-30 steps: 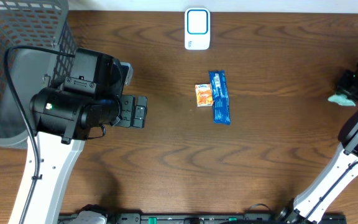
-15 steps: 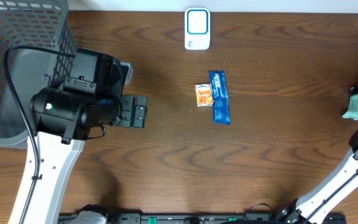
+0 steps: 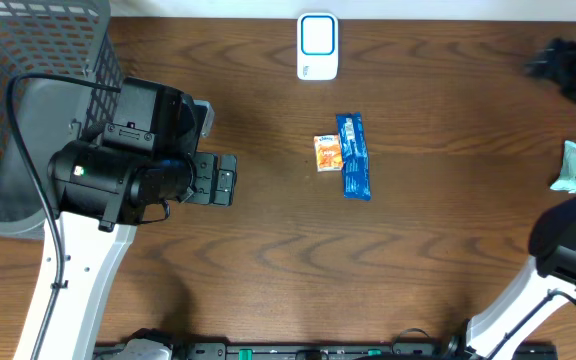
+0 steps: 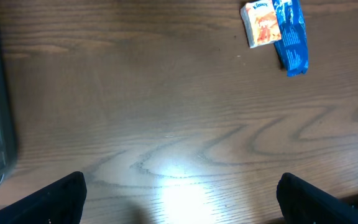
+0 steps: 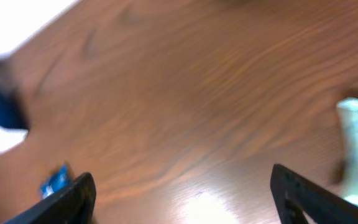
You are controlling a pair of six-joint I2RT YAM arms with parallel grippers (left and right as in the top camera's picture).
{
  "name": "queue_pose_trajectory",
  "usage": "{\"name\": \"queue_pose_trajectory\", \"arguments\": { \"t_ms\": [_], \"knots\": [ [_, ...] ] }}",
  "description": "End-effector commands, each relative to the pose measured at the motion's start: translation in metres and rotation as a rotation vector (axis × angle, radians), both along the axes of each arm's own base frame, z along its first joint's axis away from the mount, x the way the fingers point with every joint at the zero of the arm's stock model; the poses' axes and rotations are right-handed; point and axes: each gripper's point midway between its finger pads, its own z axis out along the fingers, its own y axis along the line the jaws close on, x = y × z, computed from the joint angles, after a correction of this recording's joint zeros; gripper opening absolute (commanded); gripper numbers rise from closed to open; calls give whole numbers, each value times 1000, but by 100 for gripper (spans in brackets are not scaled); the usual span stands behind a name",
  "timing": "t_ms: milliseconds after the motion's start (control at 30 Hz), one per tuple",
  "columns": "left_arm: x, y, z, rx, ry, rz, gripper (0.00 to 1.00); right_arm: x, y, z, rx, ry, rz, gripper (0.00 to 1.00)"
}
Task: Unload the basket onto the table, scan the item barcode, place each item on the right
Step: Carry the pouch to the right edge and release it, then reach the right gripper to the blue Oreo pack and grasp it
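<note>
there, the left gripper (image 4: 180, 190) holds its fingers wide apart, empty, its arm hunched at 9 o'clock by the mesh basket (image 3: 28, 60). right gripper (image 5: 182, 179) fingers apart too, arm stretched to 2 o'clock; pale green packet (image 3: 574, 166) lies at 3, scanner (image 3: 318, 46) at 12.

A dark brown table (image 3: 438, 270) with wavy wood grain fills every view. A thin pale strip (image 3: 448, 8) runs along its far edge. A grey mesh basket (image 3: 28, 70) stands at the far left corner. Light leaves a soft bright patch (image 4: 178, 190) on the smooth top.
</note>
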Motion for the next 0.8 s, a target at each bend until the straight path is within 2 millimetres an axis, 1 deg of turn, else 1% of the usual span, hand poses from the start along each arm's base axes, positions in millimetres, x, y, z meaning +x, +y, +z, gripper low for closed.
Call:
{"name": "queue_pose_trajectory", "arguments": {
  "t_ms": [0, 67, 133, 233, 300, 367, 400, 467, 600, 667, 767],
  "knots": [
    [2, 3, 2, 10, -5, 12, 98, 1, 63, -37, 89, 89, 159, 79],
    [2, 3, 2, 10, -5, 12, 98, -2, 101, -58, 117, 137, 233, 76],
    [2, 3, 2, 10, -5, 12, 98, -9, 134, -77, 128, 178, 307, 76],
    [2, 3, 2, 10, -5, 12, 98, -26, 180, -103, 112, 228, 464, 78],
    [2, 3, 2, 10, -5, 12, 98, -37, 203, -117, 78, 266, 529, 80],
    [2, 3, 2, 10, -5, 12, 98, -48, 219, -130, 11, 309, 574, 86],
    [2, 3, 2, 10, -5, 12, 98, -53, 226, -135, -26, 328, 595, 90],
    [2, 3, 2, 10, -5, 12, 98, -63, 237, -144, -122, 370, 613, 92],
    [2, 3, 2, 10, -5, 12, 98, -77, 249, -154, -314, 420, 582, 94],
    [2, 3, 2, 10, -5, 12, 98, -84, 258, -157, -377, 428, 592, 94],
    [2, 3, 2, 10, -5, 12, 98, -94, 270, -160, -453, 432, 590, 91]
  ]
}}
